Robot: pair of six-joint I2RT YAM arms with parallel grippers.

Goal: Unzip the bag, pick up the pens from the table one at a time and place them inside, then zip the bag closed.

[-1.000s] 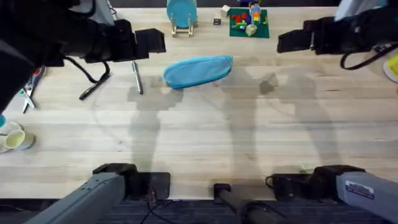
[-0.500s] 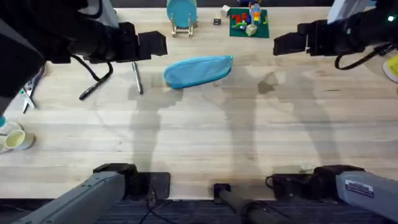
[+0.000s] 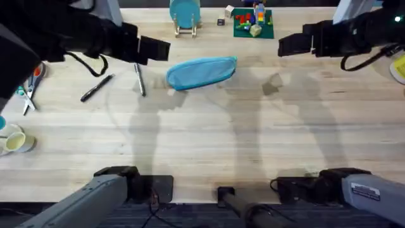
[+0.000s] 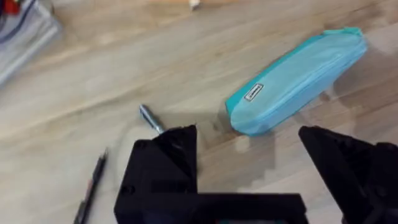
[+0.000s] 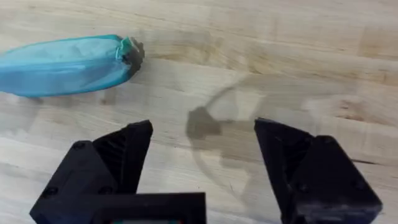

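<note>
The light-blue bag point(image 3: 201, 71) lies zipped on the table point(image 3: 209, 139), toward the back centre. A silver-grey pen point(image 3: 139, 80) lies just left of it, and a black pen point(image 3: 97, 87) lies further left. My left gripper point(image 3: 155, 48) hovers above the silver pen's far end, left of the bag. In the left wrist view it point(image 4: 249, 171) is open, with the bag point(image 4: 295, 81), the silver pen point(image 4: 151, 118) and the black pen point(image 4: 90, 190) below. My right gripper point(image 3: 291, 44) hovers right of the bag. It point(image 5: 202, 155) is open above bare wood, and the bag's zipper end point(image 5: 130, 50) is off to one side.
A teal disc on a wooden stand point(image 3: 185, 14) and a green plate with toy bricks point(image 3: 253, 22) sit at the back edge. Scissors point(image 3: 28, 88) and a small cup point(image 3: 14, 140) lie at the far left. A yellow object point(image 3: 400, 66) is at the right edge.
The left arm has shifted slightly, so its cable no longer covers the black pen. The right gripper has edged a little left. Bag and pens have not moved.
</note>
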